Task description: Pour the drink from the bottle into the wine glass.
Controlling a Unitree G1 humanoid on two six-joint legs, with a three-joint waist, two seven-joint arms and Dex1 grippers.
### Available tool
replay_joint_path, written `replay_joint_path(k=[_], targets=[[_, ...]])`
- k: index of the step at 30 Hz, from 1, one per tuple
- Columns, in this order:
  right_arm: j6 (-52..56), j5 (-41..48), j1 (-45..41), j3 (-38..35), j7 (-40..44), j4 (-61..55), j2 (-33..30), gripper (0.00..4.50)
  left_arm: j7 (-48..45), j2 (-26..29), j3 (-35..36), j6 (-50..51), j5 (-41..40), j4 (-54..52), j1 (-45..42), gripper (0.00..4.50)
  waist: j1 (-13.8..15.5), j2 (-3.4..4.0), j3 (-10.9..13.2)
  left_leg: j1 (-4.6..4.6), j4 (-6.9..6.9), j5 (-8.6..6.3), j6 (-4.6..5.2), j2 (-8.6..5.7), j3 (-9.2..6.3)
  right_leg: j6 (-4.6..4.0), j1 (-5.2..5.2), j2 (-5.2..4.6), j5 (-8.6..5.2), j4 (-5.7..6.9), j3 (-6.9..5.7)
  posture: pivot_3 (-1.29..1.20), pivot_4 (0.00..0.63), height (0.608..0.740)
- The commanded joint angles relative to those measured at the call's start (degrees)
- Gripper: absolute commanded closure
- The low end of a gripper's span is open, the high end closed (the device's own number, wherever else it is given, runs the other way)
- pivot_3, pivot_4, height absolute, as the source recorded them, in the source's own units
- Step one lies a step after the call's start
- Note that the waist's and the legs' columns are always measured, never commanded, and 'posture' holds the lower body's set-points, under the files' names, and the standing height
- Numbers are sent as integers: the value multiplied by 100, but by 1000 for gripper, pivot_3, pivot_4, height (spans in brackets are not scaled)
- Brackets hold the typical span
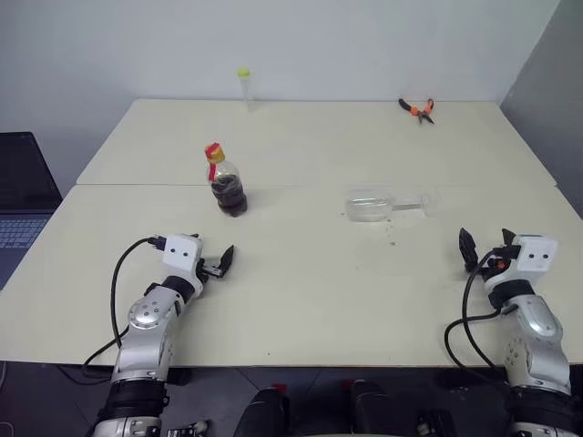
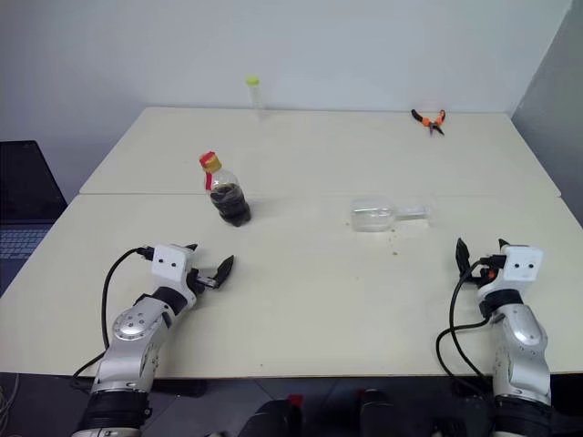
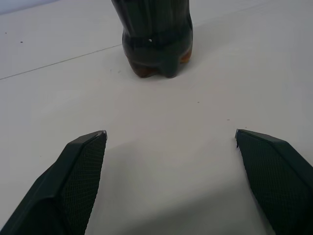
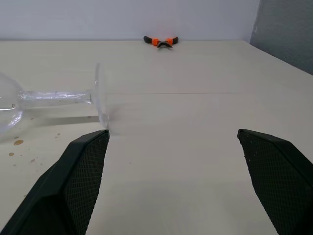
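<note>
One upright bottle (image 1: pixel 226 185) of cola (image 1: pixel 230 196), one wine glass (image 1: pixel 383 206) lying toppled mid-table; both grippers (image 1: pixel 217 260) (image 1: pixel 485 244) released. Right wrist view reveals brown droplets (image 4: pixel 18 142) beside the glass.

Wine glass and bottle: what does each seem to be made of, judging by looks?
Wine glass: clear and colourless, probably glass; the table shows through its bowl and stem, and it lies on its side. Bottle: clear, likely thin plastic, given the moulded lobed base seen in the left wrist view; dark drink shows through, and the cap is yellow and red.
</note>
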Motion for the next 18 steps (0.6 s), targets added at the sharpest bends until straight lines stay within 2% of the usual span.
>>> replay_joint_path(k=[1, 10, 14, 18], targets=[[-57, 38, -36, -66, -11, -254, -64, 0, 22, 10, 67, -256, -42, -15, -87, 43, 0, 0, 0, 0, 0, 0, 0, 0, 0, 0, 0, 0, 0, 0, 0, 0, 150, 740], [79, 143, 150, 68, 220, -820, -103, 0, -83, 67, 272, -802, -216, 6, -85, 43, 0, 0, 0, 0, 0, 0, 0, 2, 0, 0, -1, -1, 0, 0, 1, 0, 150, 740], [869, 843, 539, 267, 787, -2060, -347, 0, -260, 57, 491, -1026, -562, -59, -122, 43, 1, 3, 2, -1, 0, 0, 0, 4, -3, 0, -1, -6, 0, -1, -1, 0, 150, 740], [1811, 1603, 1023, 675, 1546, -3237, -933, 0, -214, 82, 681, -1022, -697, 67, -219, 43, 2, 2, 2, -2, 1, -1, 1, 3, -8, 0, 2, -9, 0, -3, -5, 0, 150, 740]])
